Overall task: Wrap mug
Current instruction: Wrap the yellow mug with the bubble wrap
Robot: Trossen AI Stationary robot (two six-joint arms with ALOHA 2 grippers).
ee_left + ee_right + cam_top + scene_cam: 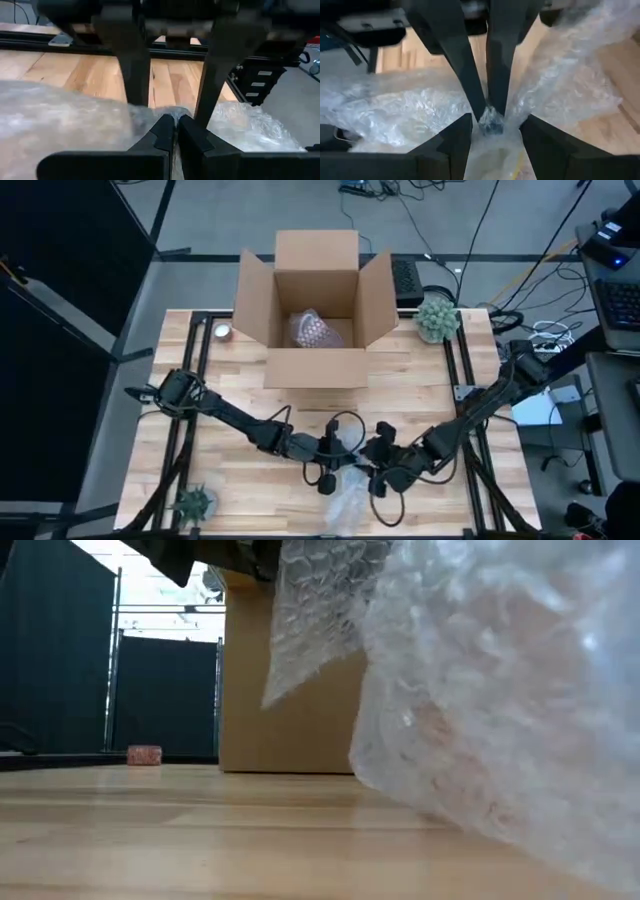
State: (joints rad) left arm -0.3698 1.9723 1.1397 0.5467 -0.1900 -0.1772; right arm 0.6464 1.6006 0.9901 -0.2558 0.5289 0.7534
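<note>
1. No readable writing or brand is to be seen on any item.
2. To the left of the cardboard box (315,305), a small round tin (222,331) is set on the wooden table (420,395); its contents cannot be made out.
3. In front of the box and slightly right of its middle, the left gripper (327,472) is clenched on a pinch of the bubble wrap (348,498).
4. The box stands open with its flaps spread — one bubble-wrapped bundle (315,330) lies inside.
5. The bubble wrap is bunched at the table's near edge, in front of the box; the mug is hidden within it.
6. Just right of it, the right gripper (380,477) is open around a gathered twist of the wrap (491,119).
7. Right of the box, a pale green plant (437,318) stands.
</note>
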